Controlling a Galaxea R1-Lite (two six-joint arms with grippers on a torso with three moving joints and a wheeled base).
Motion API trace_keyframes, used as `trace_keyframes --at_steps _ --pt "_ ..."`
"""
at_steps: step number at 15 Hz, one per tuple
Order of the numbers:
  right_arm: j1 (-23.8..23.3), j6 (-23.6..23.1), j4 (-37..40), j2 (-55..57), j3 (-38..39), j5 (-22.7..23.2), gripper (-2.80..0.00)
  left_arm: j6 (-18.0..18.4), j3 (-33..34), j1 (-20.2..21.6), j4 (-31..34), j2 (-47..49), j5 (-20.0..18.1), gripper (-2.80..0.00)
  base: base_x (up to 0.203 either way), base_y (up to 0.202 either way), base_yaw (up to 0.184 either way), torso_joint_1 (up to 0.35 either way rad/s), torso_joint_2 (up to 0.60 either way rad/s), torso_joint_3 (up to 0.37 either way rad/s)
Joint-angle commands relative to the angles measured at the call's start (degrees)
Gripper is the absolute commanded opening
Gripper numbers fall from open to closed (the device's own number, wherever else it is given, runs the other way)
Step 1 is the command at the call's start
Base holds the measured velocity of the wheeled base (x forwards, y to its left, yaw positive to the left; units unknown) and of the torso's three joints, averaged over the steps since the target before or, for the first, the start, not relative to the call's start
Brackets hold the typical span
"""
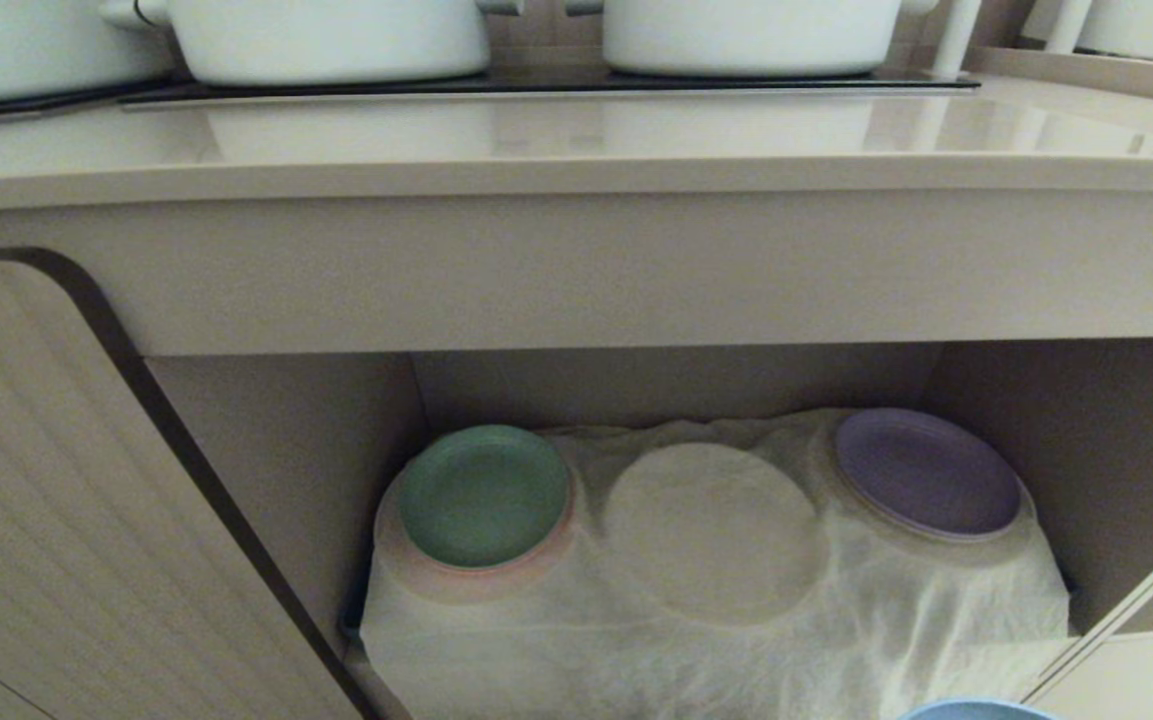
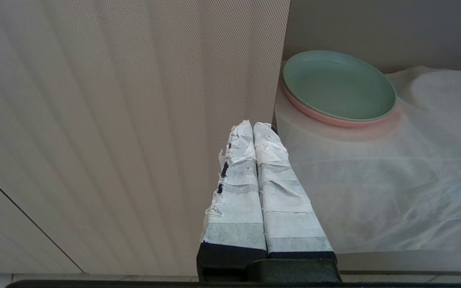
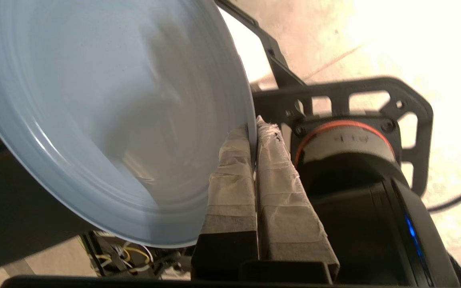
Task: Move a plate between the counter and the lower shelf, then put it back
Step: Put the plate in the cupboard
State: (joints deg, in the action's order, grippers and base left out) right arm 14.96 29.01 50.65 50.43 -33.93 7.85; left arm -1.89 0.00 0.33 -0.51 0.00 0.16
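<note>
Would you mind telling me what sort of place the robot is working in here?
Most likely a kitchen, or a mock-up of one. White pots stand on a black glass hob set into the beige counter, and the lower shelf beneath holds a green plate and a purple plate on a white cloth.

Glossy, smooth beige counter (image 1: 576, 140). Below counter: wrinkled white cloth (image 1: 716, 600) with matt green plate (image 1: 484, 494) and purple plate (image 1: 926, 472). Light-blue plate (image 3: 106, 116) smooth, faint sheen. Crinkled white tape on fingers (image 3: 234, 176).
</note>
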Motion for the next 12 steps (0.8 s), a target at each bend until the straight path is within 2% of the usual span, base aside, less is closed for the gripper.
trace_keyframes --at_steps 1,7,12 --pt "0.1 0.3 -2.5 1.7 0.1 0.1 -2.8 0.0 0.0 0.0 0.0 0.0 0.0 -2.8 0.0 0.0 0.0 0.0 0.0 0.0" --pt "0.0 0.3 -11.7 11.3 -0.5 0.2 -2.8 0.0 -0.1 0.0 0.0 0.0 0.0 -2.8 0.0 0.0 0.0 0.0 0.0 0.0" --pt "0.0 0.3 -19.8 19.9 -0.7 3.3 -2.8 0.0 0.0 0.0 0.0 0.0 0.0 -2.8 0.0 0.0 0.0 0.0 0.0 0.0"
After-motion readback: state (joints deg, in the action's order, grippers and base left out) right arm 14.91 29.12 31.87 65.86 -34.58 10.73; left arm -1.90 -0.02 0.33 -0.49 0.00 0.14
